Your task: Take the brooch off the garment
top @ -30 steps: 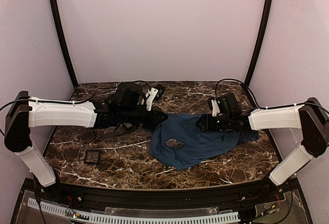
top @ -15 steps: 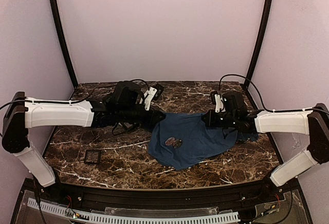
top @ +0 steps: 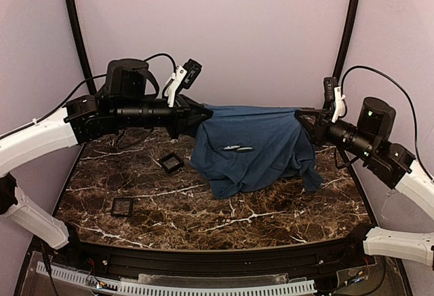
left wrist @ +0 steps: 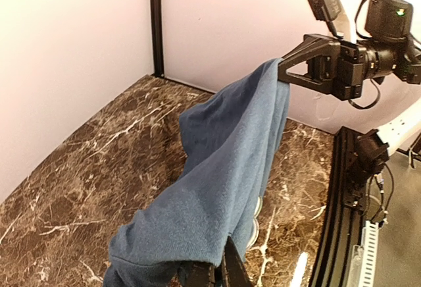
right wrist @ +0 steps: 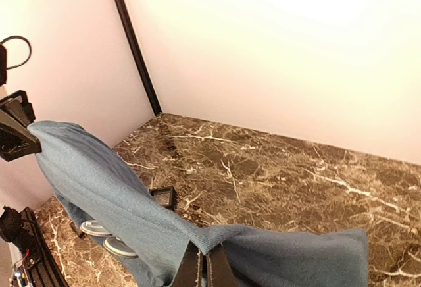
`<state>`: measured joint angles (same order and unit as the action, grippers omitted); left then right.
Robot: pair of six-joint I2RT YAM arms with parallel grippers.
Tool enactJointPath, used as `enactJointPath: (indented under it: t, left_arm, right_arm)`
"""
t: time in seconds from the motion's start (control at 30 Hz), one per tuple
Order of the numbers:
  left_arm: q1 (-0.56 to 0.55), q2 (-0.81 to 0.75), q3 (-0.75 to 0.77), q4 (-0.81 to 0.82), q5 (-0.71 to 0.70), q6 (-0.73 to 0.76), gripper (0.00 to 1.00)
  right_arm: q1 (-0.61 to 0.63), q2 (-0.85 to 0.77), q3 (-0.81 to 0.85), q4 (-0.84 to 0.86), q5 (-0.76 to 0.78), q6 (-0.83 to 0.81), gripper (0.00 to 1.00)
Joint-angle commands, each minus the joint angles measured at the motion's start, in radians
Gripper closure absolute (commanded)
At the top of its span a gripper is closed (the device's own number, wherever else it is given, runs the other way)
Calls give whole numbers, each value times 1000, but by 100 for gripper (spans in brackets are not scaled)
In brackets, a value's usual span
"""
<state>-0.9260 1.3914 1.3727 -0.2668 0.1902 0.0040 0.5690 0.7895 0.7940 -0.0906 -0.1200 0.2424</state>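
Left tool [top: 202, 114]: jaws pressed together, pinching a top edge of the blue garment [top: 254, 140]. In its own wrist view the cloth runs straight out of the closed fingertips [left wrist: 227, 268].

Right tool [top: 301, 115]: also clamped shut, on the opposite top edge. The cloth is bunched at its fingertips [right wrist: 209, 266].

The garment hangs slung between the two raised tools, like a sheet on a line, above the marble bench [top: 271, 218]. The lowest folds drop towards the bench, but I cannot tell whether they touch it.

The brooch [top: 237, 149] sits on the near face of the hanging cloth. It is about mid-height, between the tools and a little nearer the left one. From above it reads as pale slivers, edge-on. The right wrist view shows whitish oval pieces [right wrist: 99, 228] against the cloth.

Handling, as a judgement:
- The brooch is small, light, rigid and probably smooth, so it could slip out of a pinch.
- The cloth is soft and limp and will follow any pull, so it needs to be kept taut.
- The best hold is likely across the brooch's rim.
- Both tools are occupied, so one would have to let go of the cloth first.

Two small black square trays lie on the bench left of the garment, one close by [top: 171, 163] and one nearer the front edge [top: 122, 206].
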Motion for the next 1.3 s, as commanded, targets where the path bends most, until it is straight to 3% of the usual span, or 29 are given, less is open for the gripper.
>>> enactJointPath:
  t: [0.0, 0.2, 0.33, 0.5, 0.57, 0.6, 0.63, 0.67, 0.7, 0.77, 0.83, 1.03, 1.27]
  left_arm:
    - [-11, -26, 73, -156, 105, -63, 99]
    - [-32, -44, 95, -134, 252, -280, 99]
    - [-24, -31, 7, -78, 195, -356, 99]
    - [56, 105, -128, 3, 163, -450, 99]
    - [73, 179, -163, 17, 147, -463, 91]
    - [75, 223, -163, 15, 133, -452, 77]
    - [77, 241, -160, -2, 123, -445, 68]
    - [76, 260, -160, -5, 107, -430, 48]
    - [75, 263, -170, -3, 97, -424, 39]
    - [74, 240, -195, 1, 36, -404, 15]
    - [73, 195, -232, 15, -25, -375, 6]
    - [41, 150, -283, 76, -32, -338, 2]
    - [19, 291, -272, 204, 17, -518, 6]
  right_arm:
    - [1, -27, 133, -168, -54, -72, 100]
    - [16, -52, 214, -252, -40, -35, 100]
    - [16, -17, 160, -224, 90, 29, 100]
    - [15, 168, 52, -146, 223, 172, 100]
    - [15, 266, 38, -136, 248, 196, 99]
    - [15, 313, 41, -142, 254, 200, 87]
    - [16, 350, 49, -150, 255, 194, 67]
    - [21, 369, 55, -159, 256, 187, 50]
    - [29, 375, 58, -165, 261, 176, 37]
    - [49, 350, 53, -171, 269, 152, 19]
    - [60, 312, 47, -186, 262, 139, 10]
    - [102, 305, 19, -256, 182, 216, 12]
    - [263, 436, -22, -141, 164, 330, 27]
